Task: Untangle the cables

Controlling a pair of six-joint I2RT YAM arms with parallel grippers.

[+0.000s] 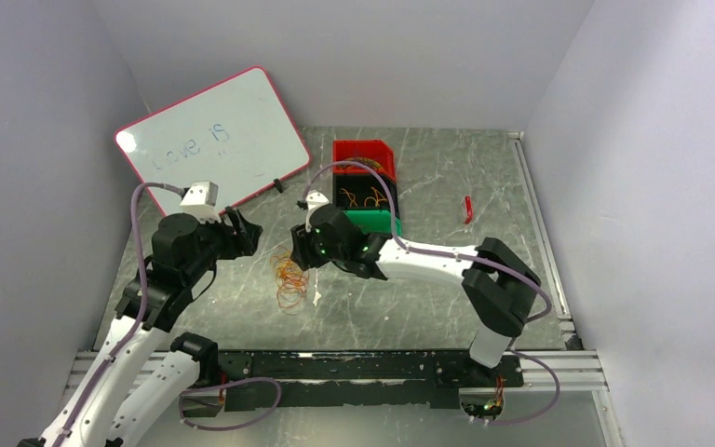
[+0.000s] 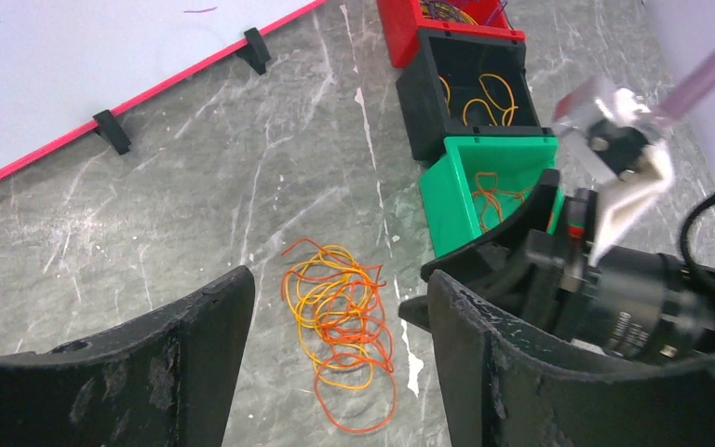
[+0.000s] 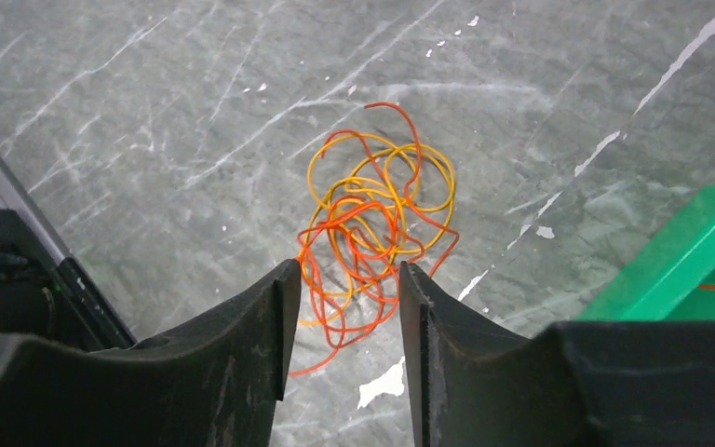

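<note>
Between the fingers of right claw (image 3: 346, 279): only air, the cables (image 3: 372, 209) well below; jaws half-narrowed, gripping nothing yet
Below it: the tangle, thread-fine orange, yellow and reddish loops lying flat
Handling, I reckon: featherlight, floppy, snaggy, so pinch one outer loop, not the knotted middle
Underneath: table (image 3: 149, 112), smooth grey marbled
Over at left claw (image 2: 340, 289): wide, empty, tangle below its gap
Far side: green bin (image 3: 689, 251), boxy hard plastic

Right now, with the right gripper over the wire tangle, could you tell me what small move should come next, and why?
I would probably lower the right gripper to the strands, then close it. Its jaws stand apart well above the orange, yellow and red cables, which lie loose on the table, so nothing looks pinched yet. The left gripper is open nearby.
</note>
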